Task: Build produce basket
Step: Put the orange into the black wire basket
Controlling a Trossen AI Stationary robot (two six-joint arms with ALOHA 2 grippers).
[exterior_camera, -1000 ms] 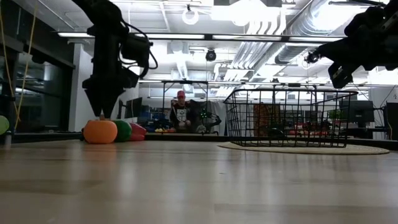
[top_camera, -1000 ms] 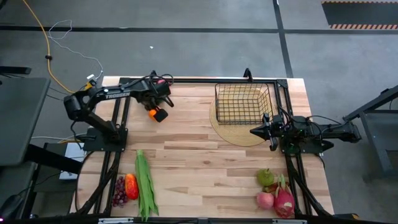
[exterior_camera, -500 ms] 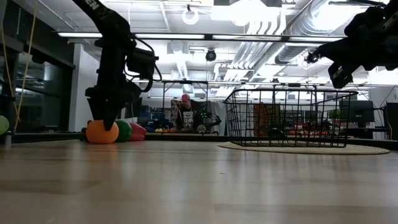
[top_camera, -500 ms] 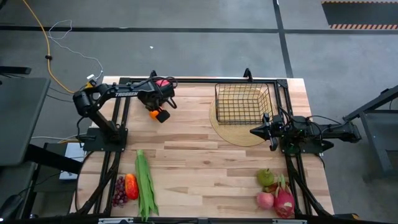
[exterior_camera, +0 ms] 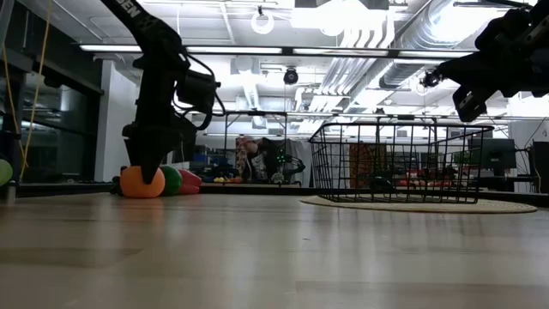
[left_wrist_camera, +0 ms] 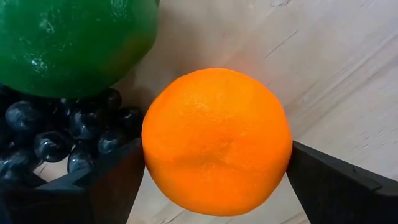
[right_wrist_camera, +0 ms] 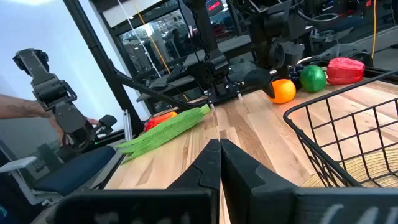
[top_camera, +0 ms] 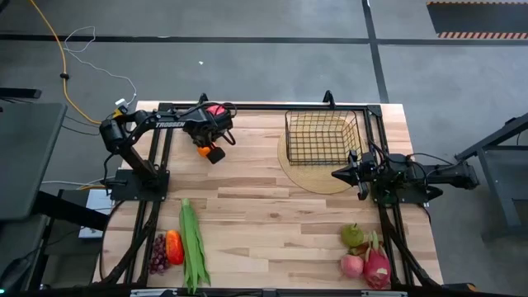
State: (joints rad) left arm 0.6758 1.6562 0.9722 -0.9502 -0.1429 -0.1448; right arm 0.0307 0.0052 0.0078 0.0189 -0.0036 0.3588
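An orange fruit (left_wrist_camera: 217, 143) lies on the table at the far left, next to a green fruit (left_wrist_camera: 74, 43), dark grapes (left_wrist_camera: 56, 130) and a red pepper (right_wrist_camera: 345, 70). My left gripper (top_camera: 210, 151) points down, open, with one finger on each side of the orange fruit (exterior_camera: 141, 182). The black wire basket (top_camera: 322, 136) stands on a round tan mat (top_camera: 309, 177) at the far right. My right gripper (right_wrist_camera: 219, 146) waits shut and level beside the basket's near side, holding nothing. My left gripper comes at the orange fruit from above, with its fingers (left_wrist_camera: 118, 183) low beside the fruit's two sides (left_wrist_camera: 152, 162). The fruit rests on the table. I cannot tell whether the fingers touch it.
Green beans (top_camera: 192, 243), a red-orange pepper (top_camera: 174, 246) and purple grapes (top_camera: 157, 254) lie near the front left. A pear (top_camera: 353, 235), an apple (top_camera: 351, 266) and a dragon fruit (top_camera: 377, 266) lie front right. A person (exterior_camera: 249, 159) is in the room beyond the table.
My left gripper has come down over the orange fruit, staying open, so that its fingers now reach down past the fruit's sides. The fruit stays on the table.
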